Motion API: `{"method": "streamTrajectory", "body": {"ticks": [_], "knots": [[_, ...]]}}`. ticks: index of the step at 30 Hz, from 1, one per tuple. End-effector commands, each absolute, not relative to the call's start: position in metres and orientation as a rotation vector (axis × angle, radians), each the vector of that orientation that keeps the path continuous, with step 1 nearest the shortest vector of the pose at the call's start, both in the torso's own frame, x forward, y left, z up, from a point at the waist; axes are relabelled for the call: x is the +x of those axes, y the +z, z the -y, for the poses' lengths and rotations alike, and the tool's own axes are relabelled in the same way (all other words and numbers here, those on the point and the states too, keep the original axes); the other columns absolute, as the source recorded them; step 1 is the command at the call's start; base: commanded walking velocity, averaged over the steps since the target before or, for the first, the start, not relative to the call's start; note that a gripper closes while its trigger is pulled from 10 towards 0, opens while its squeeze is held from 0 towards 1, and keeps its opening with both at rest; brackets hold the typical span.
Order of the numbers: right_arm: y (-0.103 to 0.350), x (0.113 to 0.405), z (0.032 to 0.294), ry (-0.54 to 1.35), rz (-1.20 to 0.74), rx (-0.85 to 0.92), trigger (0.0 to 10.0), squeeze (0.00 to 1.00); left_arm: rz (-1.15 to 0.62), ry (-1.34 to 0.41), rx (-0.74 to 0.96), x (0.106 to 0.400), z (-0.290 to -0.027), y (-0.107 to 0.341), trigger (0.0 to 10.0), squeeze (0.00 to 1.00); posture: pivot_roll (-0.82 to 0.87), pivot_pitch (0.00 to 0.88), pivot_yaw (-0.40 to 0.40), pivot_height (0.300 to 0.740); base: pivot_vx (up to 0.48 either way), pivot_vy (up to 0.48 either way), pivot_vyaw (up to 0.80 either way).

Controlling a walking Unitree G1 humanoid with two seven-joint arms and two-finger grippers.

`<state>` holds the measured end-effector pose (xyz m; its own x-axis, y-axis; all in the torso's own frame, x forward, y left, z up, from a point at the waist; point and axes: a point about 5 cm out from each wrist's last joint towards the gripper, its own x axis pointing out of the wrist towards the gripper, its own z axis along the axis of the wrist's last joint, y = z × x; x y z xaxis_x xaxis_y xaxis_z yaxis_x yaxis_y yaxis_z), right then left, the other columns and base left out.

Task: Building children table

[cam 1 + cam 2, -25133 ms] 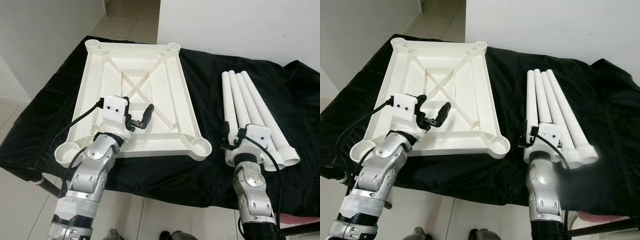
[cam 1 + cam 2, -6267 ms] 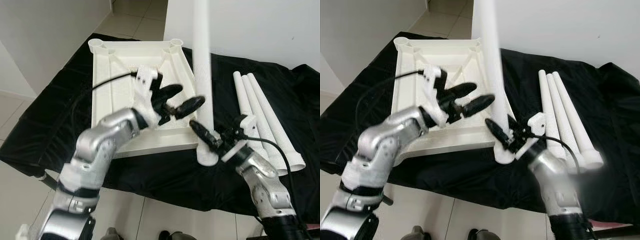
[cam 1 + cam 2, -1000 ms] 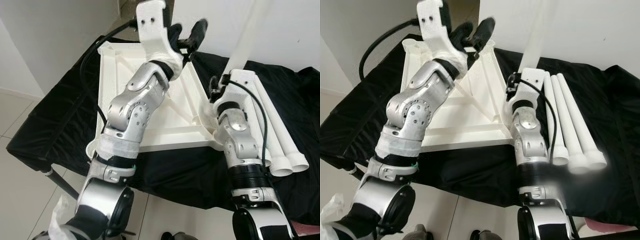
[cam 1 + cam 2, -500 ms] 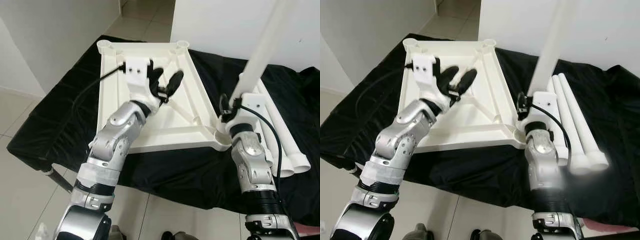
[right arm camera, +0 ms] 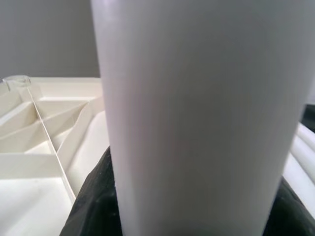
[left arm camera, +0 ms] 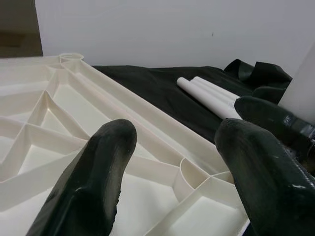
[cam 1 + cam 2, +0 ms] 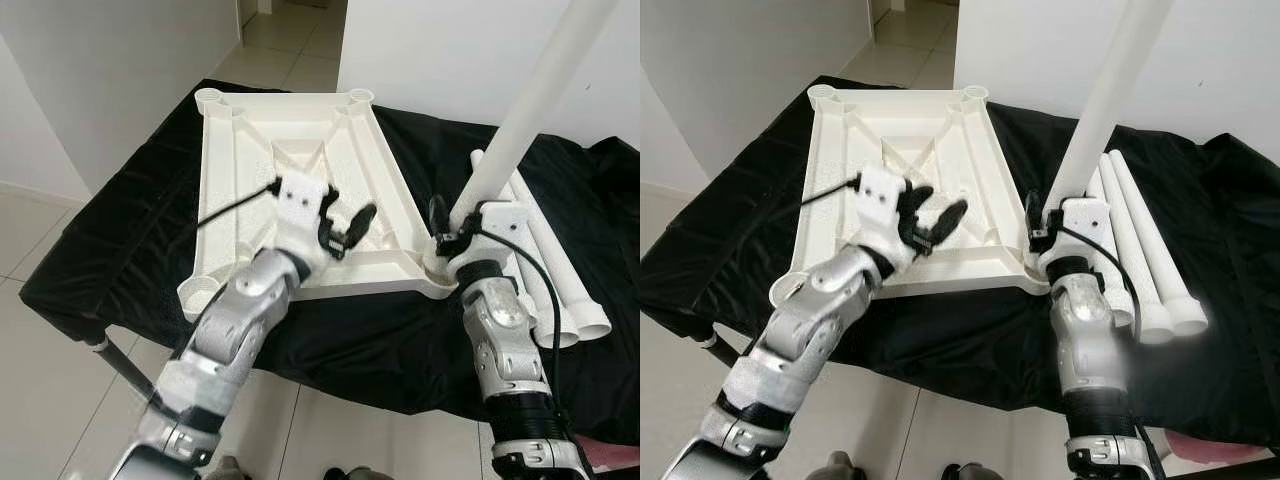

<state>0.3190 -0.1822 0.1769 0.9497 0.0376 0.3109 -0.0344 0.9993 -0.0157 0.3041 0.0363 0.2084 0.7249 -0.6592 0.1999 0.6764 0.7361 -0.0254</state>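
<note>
A plain home room. Pale tiled floor (image 7: pixel 40 230) lies left, white walls (image 7: pixel 440 50) stand far, and a black-draped table (image 7: pixel 110 230) is near.

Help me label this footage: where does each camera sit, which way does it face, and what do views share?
Left eye: on the head, looking down at the upturned tabletop on black cloth; both arms, left gripper open above it.
Right eye: beside it, same scene; right gripper holds an upright leg at the near right corner; three legs lie right.
Left wrist: along its fingers over the tabletop ribs.
Right wrist: pressed against the held leg.
Shared: tabletop and leg.
</note>
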Motion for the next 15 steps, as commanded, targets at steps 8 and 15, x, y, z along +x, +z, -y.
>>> {"method": "streamTrajectory", "body": {"ticks": [8, 15], "knots": [[0.162, 0.305, 0.184, 0.064, 0.341, 0.015, 10.0, 0.0, 0.174, -0.822, 0.004, 0.296, -0.043, 0.187, 10.0, 0.0, 0.0, 0.049, -0.004, 0.74, 0.0, 0.0, 0.0], [0.159, 0.305, 0.185, 0.09, 0.334, -0.015, 10.0, 0.0, 0.167, -0.889, 0.02, 0.293, -0.043, 0.186, 10.0, 0.0, 0.0, 0.051, -0.003, 0.74, 0.0, 0.0, 0.0]]}}
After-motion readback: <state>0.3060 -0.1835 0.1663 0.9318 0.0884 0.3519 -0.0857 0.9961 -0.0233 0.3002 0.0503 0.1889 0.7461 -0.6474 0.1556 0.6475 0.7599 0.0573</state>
